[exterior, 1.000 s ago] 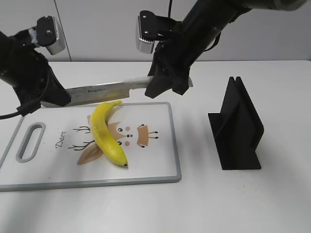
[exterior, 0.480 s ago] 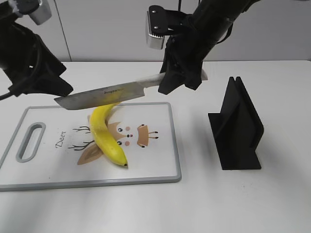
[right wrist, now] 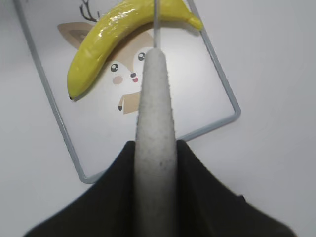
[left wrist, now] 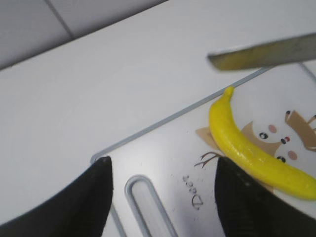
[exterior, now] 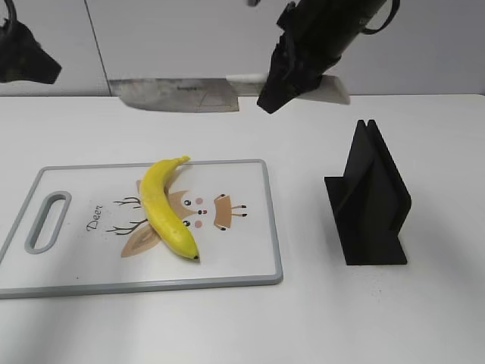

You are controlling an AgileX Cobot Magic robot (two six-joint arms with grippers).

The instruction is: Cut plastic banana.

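Observation:
The yellow plastic banana (exterior: 165, 208) lies whole on the white cutting board (exterior: 242, 250); it also shows in the left wrist view (left wrist: 247, 153) and the right wrist view (right wrist: 111, 37). My right gripper (exterior: 292, 80) is shut on the pale handle (right wrist: 155, 123) of a knife. It holds the knife (exterior: 178, 95) level, high above the board's far edge, blade pointing left. My left gripper (left wrist: 160, 192) is open and empty, raised above the board's left end; only its tip (exterior: 30, 64) shows at the exterior view's top left.
A black knife stand (exterior: 371, 201) stands on the table right of the board. The board has a grey rim and a handle slot (exterior: 47, 220) at its left end.
The right gripper has lifted the knife up and to the right, from just over the banana to well above the board. The left arm has risen up and away to the left.

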